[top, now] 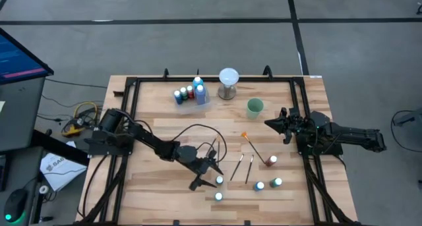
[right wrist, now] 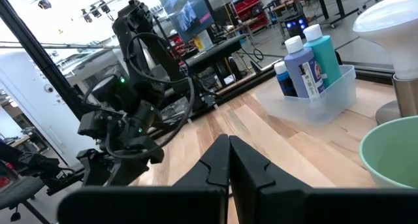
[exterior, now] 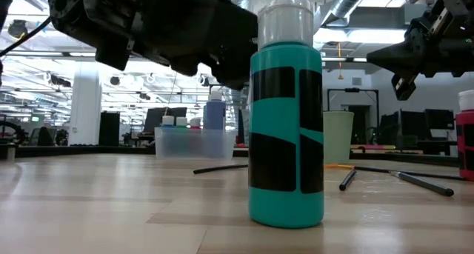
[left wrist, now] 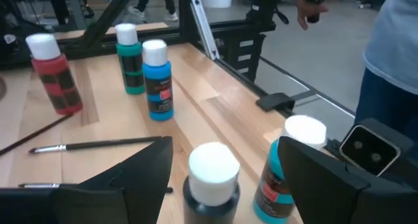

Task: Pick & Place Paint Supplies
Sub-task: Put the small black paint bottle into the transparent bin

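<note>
My left gripper [top: 208, 174] is open near the table's middle front. Its two fingers [left wrist: 137, 178] stand on either side of a white-capped, dark-bodied paint bottle [left wrist: 212, 175] without touching it; this bottle also shows in the high view [top: 219, 180]. A teal bottle [left wrist: 284, 172] stands just beside it, nearer the front edge [top: 218, 196], and fills the low view [exterior: 286, 121]. Red [left wrist: 53, 74], green [left wrist: 130, 59] and blue [left wrist: 157, 80] bottles stand farther right. Thin brushes [top: 241, 167] lie flat on the wood. My right gripper [right wrist: 228, 155] is shut and empty, hovering at the right [top: 271, 124].
A clear bin [top: 192, 97] with several bottles stands at the far middle. Beside it are the white globe on its metal base [top: 228, 82] and a green cup [top: 255, 107]. An orange-tipped brush [top: 252, 144] lies mid-table. A black frame [top: 132, 87] borders the table. A person [left wrist: 392, 48] stands beyond the right edge.
</note>
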Tool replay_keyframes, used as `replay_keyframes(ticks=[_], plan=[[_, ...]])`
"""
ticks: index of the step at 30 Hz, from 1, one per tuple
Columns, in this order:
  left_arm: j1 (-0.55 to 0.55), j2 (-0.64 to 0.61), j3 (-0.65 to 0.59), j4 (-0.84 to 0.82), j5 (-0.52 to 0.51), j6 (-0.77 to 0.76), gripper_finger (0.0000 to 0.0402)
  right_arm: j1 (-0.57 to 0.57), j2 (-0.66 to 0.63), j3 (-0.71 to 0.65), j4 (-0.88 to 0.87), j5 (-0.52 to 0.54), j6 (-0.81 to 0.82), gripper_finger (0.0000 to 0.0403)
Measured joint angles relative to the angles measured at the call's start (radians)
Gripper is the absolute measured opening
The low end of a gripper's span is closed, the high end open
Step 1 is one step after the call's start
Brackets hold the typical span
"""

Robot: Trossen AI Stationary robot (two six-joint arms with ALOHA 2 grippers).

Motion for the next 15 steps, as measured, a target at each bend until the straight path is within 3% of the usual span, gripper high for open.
replay_keyframes(ticks=[8, 15], plan=[[0.0, 0.038, 0.029, 0.014, -0.001, 0.0, 0.0271, 0.0, 0.0, 0.0, 0.0, 0.0, 0.0, 0.0], [0.0, 0.052, 0.044, 0.008, 0.0, -0.009, 0.0237, 0.0, 0.0, 0.0, 0.0, 0.0, 0.0, 0.0]])
